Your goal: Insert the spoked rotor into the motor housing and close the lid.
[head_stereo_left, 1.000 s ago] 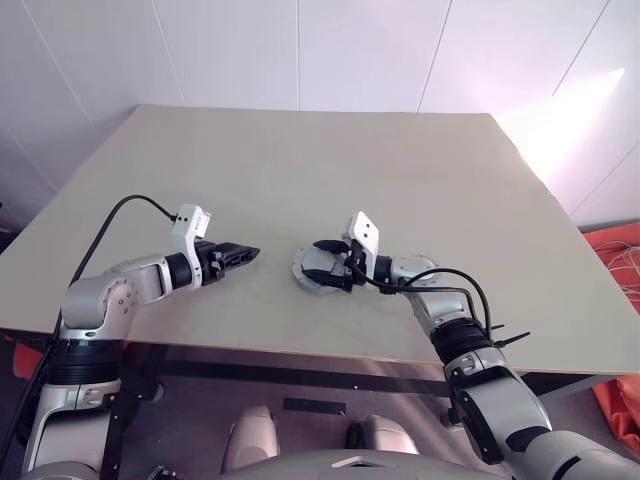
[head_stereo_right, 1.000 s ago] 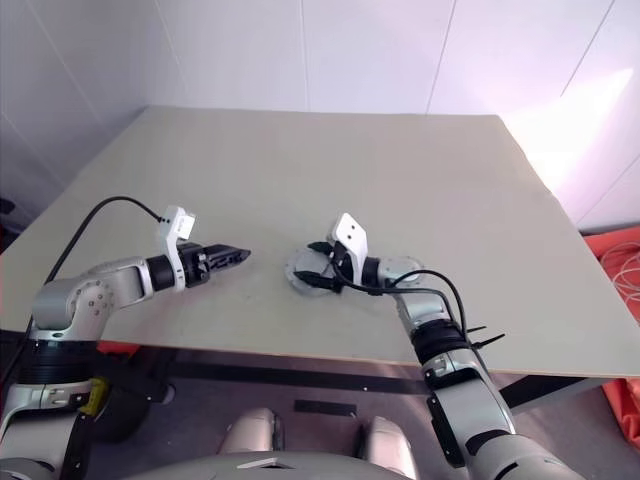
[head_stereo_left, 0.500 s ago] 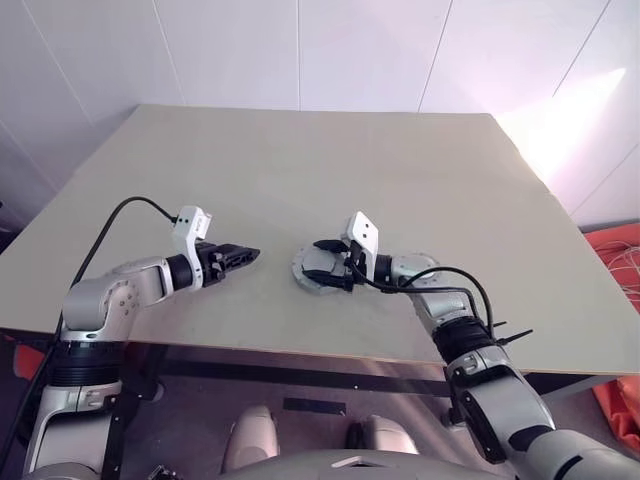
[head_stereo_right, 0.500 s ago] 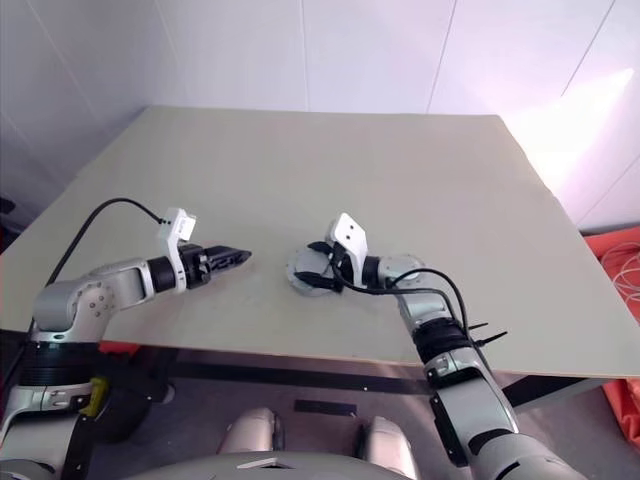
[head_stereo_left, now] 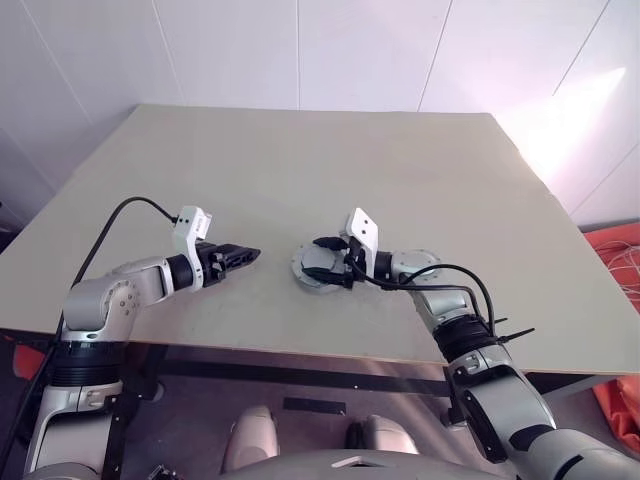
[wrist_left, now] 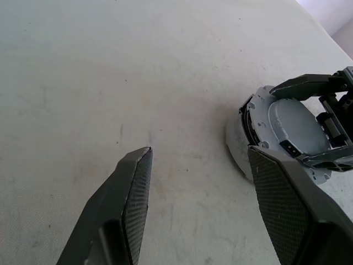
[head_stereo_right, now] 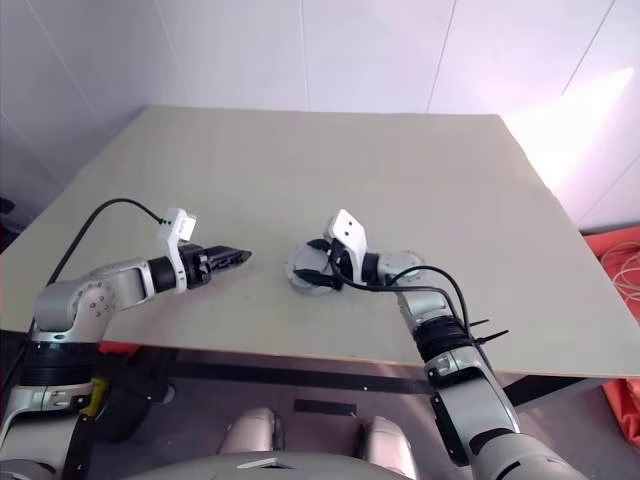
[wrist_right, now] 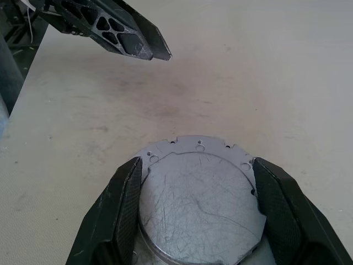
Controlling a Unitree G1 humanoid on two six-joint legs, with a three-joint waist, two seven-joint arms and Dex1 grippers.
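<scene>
Gripping the lid [wrist_right: 201, 201] with your right gripper [head_stereo_left: 330, 262], fingers at both its edges | left gripper [head_stereo_left: 243, 256] hangs open beside it over the table [head_stereo_left: 400, 180]

Round grey metal motor housing [head_stereo_left: 318, 272] on the table [head_stereo_left: 320, 170], near the front edge, roughly midway between the left and right edges. Flanged rim with small bolt holes and notches visible around the outside. Lid [wrist_right: 201, 207] down over the top: flat, scratched grey disc, narrower than the housing, lying level. Windings and inside of the cup hidden beneath the disc. Gripped at opposite sides of the disc between the two black fingers of the right gripper [wrist_right: 198, 207], pads [wrist_right: 128, 212] touching the edge. Spoked rotor not distinguishable from outside the closed assembly.
</scene>
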